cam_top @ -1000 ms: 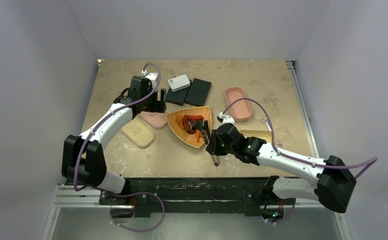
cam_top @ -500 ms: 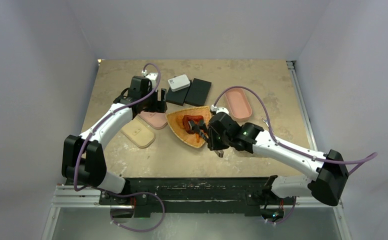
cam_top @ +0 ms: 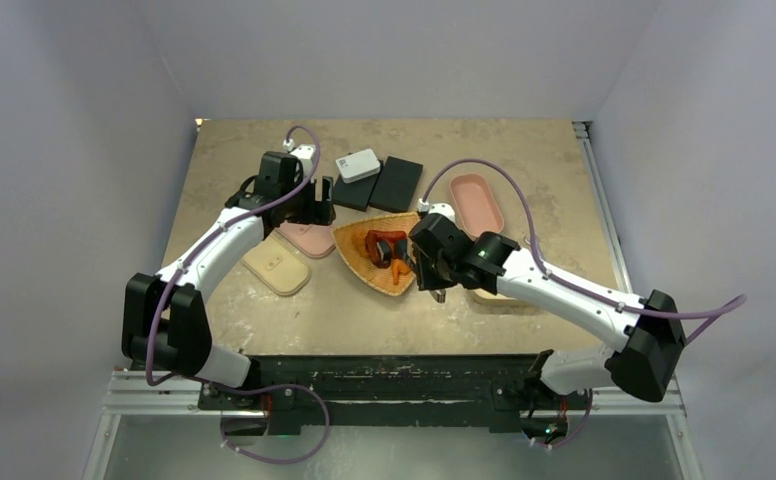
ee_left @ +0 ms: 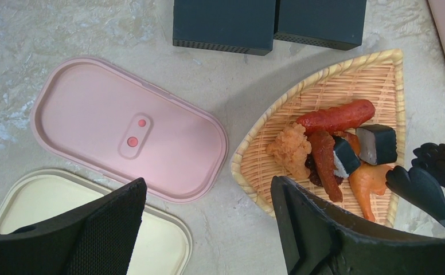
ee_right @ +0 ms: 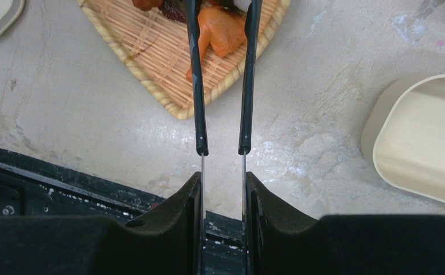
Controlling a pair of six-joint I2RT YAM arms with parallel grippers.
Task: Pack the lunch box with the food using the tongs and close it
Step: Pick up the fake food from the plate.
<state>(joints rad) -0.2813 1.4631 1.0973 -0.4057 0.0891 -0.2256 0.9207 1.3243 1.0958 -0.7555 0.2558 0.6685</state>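
Observation:
The food (ee_left: 335,146), red sausage, fried, orange and dark-and-white pieces, lies in an orange wicker tray (cam_top: 364,268). My right gripper (ee_right: 222,189) is shut on the tongs (ee_right: 197,86), pressing their thin arms partway together. Their black ends (ee_left: 432,177) reach over the tray's near corner, with an orange piece (ee_right: 223,28) between them. My left gripper (ee_left: 206,189) hangs open and empty over the table, between a pink lid (ee_left: 128,129) and the tray. An open pink lunch box (cam_top: 476,205) sits at the back right. An open cream one (ee_right: 426,143) lies partly under my right arm.
A cream lid (ee_left: 31,197) lies next to the pink lid. Two black boxes (ee_left: 226,23) and a small white device (cam_top: 357,165) stand behind the tray. The table's near edge and the black base rail (ee_right: 48,177) are just below my right gripper.
My right arm has risen a little with the tongs, keeping their ends over the food in the tray. The left arm has not moved.

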